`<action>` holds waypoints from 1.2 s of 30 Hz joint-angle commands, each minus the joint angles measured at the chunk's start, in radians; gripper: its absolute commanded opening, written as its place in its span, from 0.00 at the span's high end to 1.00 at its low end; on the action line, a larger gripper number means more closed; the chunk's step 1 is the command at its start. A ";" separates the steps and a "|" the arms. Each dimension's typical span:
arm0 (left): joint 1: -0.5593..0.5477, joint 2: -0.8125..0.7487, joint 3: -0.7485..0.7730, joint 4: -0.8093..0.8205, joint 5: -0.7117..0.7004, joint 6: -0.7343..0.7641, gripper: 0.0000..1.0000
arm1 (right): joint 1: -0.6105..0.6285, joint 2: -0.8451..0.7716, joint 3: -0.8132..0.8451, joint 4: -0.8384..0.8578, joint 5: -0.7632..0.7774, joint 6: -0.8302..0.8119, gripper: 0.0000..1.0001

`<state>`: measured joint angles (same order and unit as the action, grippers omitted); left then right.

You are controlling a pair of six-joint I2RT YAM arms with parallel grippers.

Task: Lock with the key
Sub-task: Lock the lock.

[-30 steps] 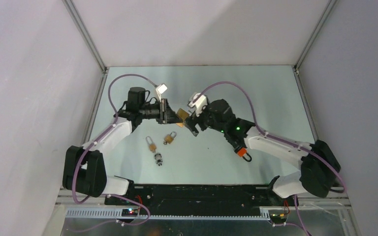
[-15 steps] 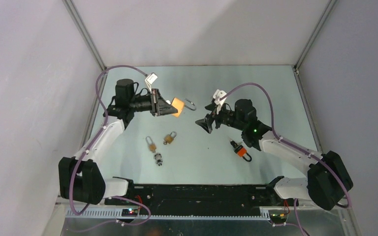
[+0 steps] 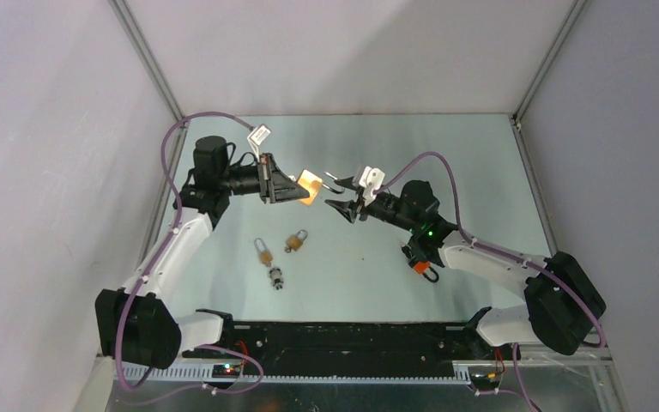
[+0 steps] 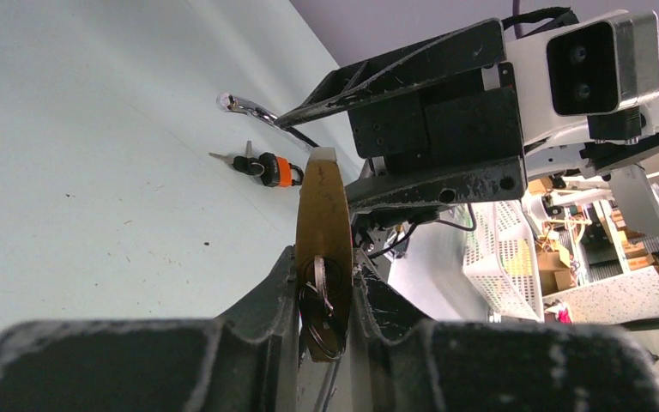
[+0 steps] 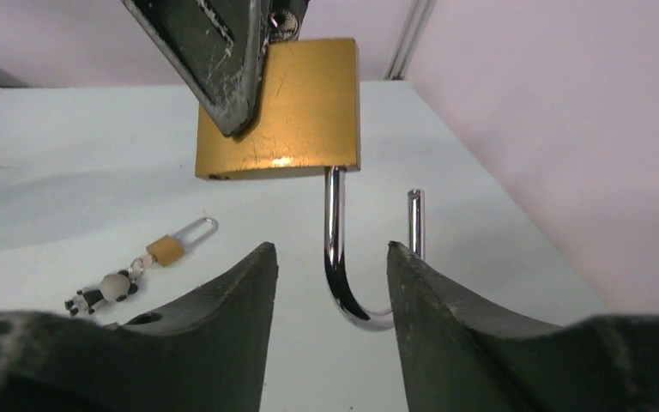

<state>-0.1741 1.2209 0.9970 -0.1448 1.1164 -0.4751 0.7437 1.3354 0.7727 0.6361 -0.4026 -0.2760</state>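
Above the table [image 3: 480, 172], the left gripper [image 3: 296, 187] pinches a brass padlock [image 3: 311, 183] by its flat faces and holds it in the air, with a key ring [image 4: 322, 300] at its keyhole end, tucked between the fingers. Its silver shackle [image 5: 343, 283] stands open — one leg in the body, the other free — and the right gripper [image 5: 330, 249] faces it with fingers spread, one to each side of the shackle with a gap showing. On the table lie an orange padlock [image 3: 423, 266] and a small padlock [image 5: 172, 247] with a panda charm
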 commanded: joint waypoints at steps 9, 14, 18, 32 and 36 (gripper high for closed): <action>0.003 -0.076 0.069 0.064 0.061 -0.008 1.00 | -0.016 0.002 0.021 0.031 0.022 0.059 1.00; 0.002 -0.098 0.046 0.095 0.022 0.047 1.00 | -0.054 -0.022 0.061 -0.056 -0.095 0.238 1.00; 0.002 -0.137 0.011 0.149 -0.030 0.119 1.00 | -0.116 0.002 0.158 -0.165 -0.269 0.513 1.00; -0.010 -0.208 0.002 0.349 -0.145 0.062 1.00 | -0.211 0.053 0.272 -0.108 -0.391 0.880 0.33; -0.028 -0.237 0.016 0.379 -0.142 0.050 1.00 | -0.205 0.059 0.272 -0.026 -0.395 0.900 0.29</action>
<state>-0.1841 1.0615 0.9771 0.0761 0.9787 -0.4156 0.5293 1.4136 1.0142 0.5056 -0.8013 0.5724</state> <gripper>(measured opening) 0.223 0.704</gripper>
